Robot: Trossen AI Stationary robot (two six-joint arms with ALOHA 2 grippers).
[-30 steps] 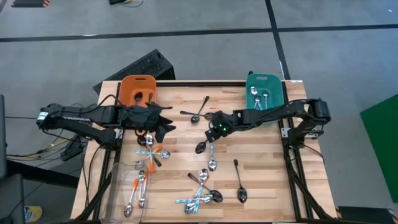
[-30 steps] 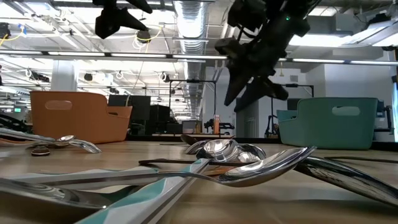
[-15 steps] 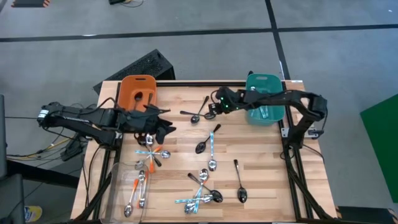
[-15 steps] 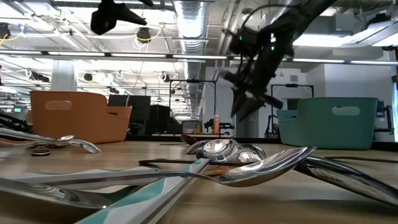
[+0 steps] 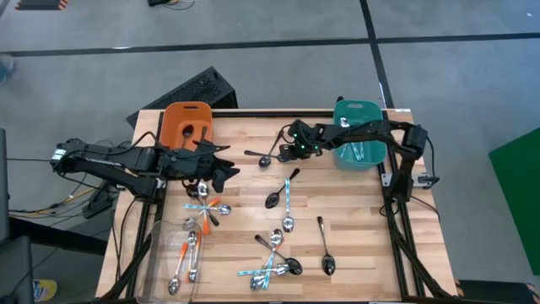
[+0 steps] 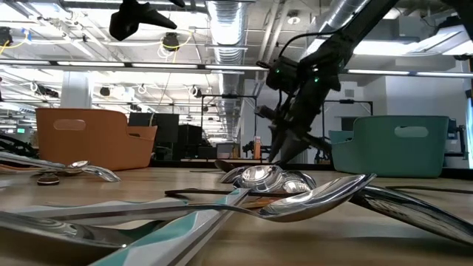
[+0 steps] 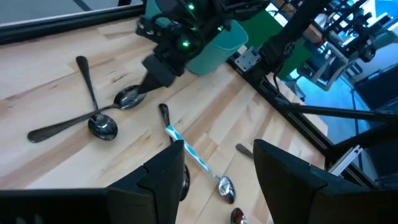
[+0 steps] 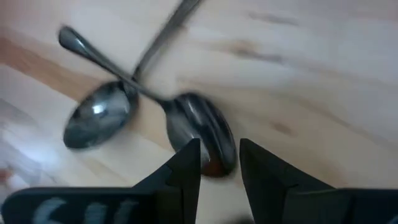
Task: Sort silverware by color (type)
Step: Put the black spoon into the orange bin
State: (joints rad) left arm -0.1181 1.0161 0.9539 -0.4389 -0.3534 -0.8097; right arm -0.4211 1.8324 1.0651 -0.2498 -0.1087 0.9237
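Two dark spoons (image 5: 272,150) lie crossed near the worktop's far edge, and the right hand (image 5: 285,153) is down over the bowl of one of them, its fingers (image 8: 186,171) spread a little, one on either side of that bowl (image 8: 202,140) and not closed on it. Whether the tips touch the wood cannot be told. The left hand (image 5: 221,169) hangs partly open and empty just in front of the orange bin (image 5: 187,122).

Beyond the right hand, the teal bin (image 5: 371,114) already has some spoons in it. The rest of the silverware lies scattered over the worktop (image 5: 354,211): a blue-handled spoon (image 5: 288,207) and dark ones in the middle, orange-handled ones (image 5: 187,262) toward the near left corner.

These spoons look light, stiff and slick. The polished bowl is rounded and likely to squirt out of a pinch; the neck or flat handle should give a surer hold. With the pair crossed, lifting one may drag the other along.

Only the right wrist view shows the fingers bracketing the bowl. The high view hides that under the arm but lays out the bins and every group. The left wrist view shows the right hand from the side, tilted down at the pair. The low view shows mostly blurred spoons up close.
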